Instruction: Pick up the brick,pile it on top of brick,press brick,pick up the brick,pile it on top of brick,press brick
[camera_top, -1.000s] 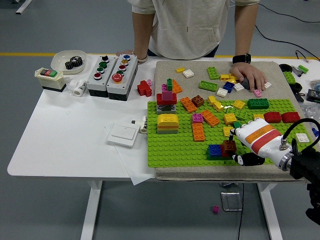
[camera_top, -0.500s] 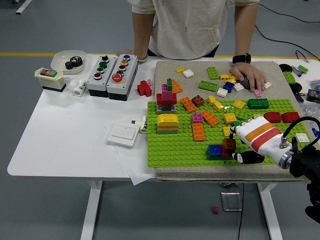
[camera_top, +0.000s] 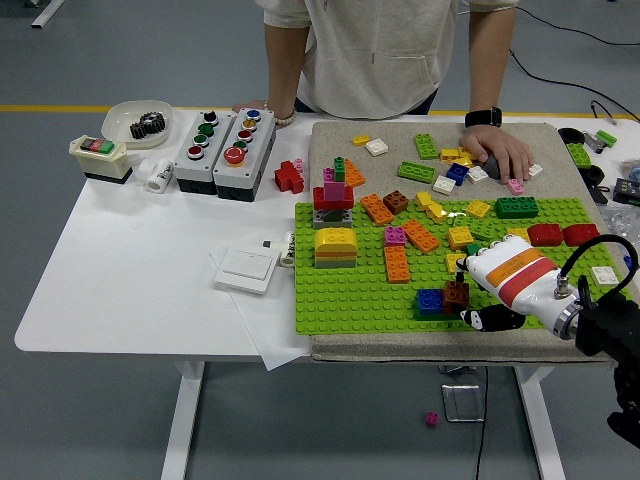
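Brown brick (camera_top: 457, 293): on the green baseplate (camera_top: 350, 295) near its front edge, touching the blue brick (camera_top: 430, 301) on that brick's right. Right hand (camera_top: 505, 285): just right of the brown brick, fingers closed on it. Left hand absent; right is the only one near

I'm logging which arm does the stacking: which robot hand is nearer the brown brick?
The right. The right hand is at the brown brick, its fingers around it beside the blue brick. The left hand is out of view.
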